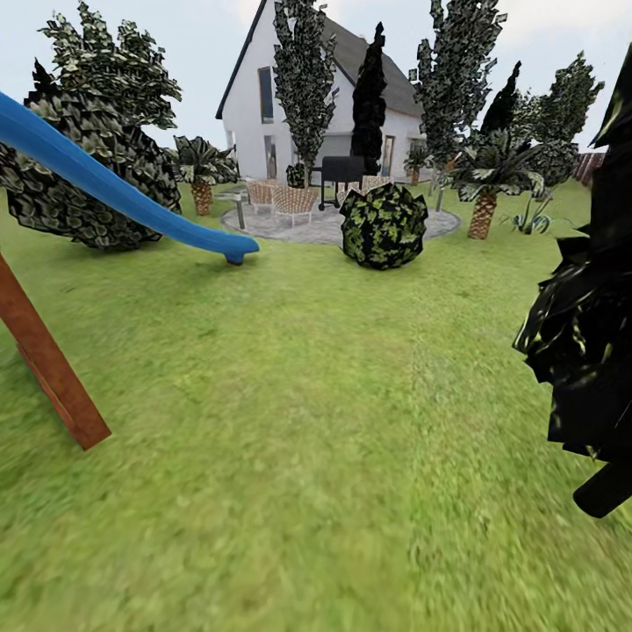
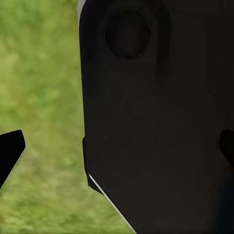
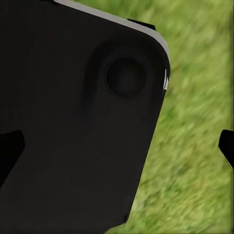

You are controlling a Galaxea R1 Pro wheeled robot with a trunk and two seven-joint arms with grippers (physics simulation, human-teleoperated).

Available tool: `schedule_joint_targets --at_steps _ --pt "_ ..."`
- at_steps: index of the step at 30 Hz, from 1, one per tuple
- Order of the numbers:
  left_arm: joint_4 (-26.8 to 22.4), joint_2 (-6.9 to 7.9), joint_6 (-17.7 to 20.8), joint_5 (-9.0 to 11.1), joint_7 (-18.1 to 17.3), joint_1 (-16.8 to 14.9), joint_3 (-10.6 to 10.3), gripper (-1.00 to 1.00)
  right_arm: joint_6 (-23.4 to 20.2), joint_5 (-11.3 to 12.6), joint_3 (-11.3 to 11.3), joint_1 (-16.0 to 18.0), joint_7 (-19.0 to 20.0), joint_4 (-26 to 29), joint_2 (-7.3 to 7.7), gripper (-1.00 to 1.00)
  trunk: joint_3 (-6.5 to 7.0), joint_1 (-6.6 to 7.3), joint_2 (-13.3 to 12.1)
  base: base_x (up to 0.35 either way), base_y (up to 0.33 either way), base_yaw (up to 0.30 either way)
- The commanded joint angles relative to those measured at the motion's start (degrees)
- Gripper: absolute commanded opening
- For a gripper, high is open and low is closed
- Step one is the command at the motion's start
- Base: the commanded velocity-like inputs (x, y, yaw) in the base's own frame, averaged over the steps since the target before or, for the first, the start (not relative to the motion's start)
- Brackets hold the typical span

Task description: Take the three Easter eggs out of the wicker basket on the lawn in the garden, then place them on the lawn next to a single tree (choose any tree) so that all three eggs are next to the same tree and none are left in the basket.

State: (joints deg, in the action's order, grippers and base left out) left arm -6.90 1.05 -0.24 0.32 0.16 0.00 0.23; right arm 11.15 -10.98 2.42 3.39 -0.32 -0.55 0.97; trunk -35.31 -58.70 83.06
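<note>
The lawn [image 1: 307, 421] spreads out ahead in the head view, short green grass with yellowish patches. Tall trees [image 1: 456, 70] with dark angular leaves stand at the back by the house, and dark foliage of a nearer tree [image 1: 584, 342] hangs at the right edge. The wicker basket and the Easter eggs are out of view. My left gripper [image 2: 117, 148] is open over grass, its fingertips [image 2: 9, 151] wide apart, with a black robot panel [image 2: 156, 122] in front of it. My right gripper [image 3: 117, 148] is open too, facing a similar black panel [image 3: 73, 122].
A blue slide [image 1: 105, 184] with a brown slanted post [image 1: 53, 369] stands at the left. A round bush [image 1: 384, 226] sits mid-lawn before the grey patio [image 1: 325, 230] with pale wicker chairs [image 1: 292, 202] and a grill [image 1: 341, 171]. A palm [image 1: 485, 189] is right of it.
</note>
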Motion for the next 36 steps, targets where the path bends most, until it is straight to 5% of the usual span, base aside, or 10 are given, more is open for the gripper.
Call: schedule_joint_targets --at_steps 1,36 --pt "-0.04 0.0 -0.03 0.03 0.02 0.0 0.02 1.0 0.18 -0.18 0.21 0.04 -0.03 -0.06 0.0 1.0 -0.04 -0.03 0.02 0.322 0.0 0.0" --pt "-0.04 0.03 -0.03 0.03 0.02 0.0 0.04 1.0 0.18 -0.27 0.21 0.03 -0.03 -0.06 -0.01 1.0 -0.04 -0.03 0.02 0.322 0.0 0.0"
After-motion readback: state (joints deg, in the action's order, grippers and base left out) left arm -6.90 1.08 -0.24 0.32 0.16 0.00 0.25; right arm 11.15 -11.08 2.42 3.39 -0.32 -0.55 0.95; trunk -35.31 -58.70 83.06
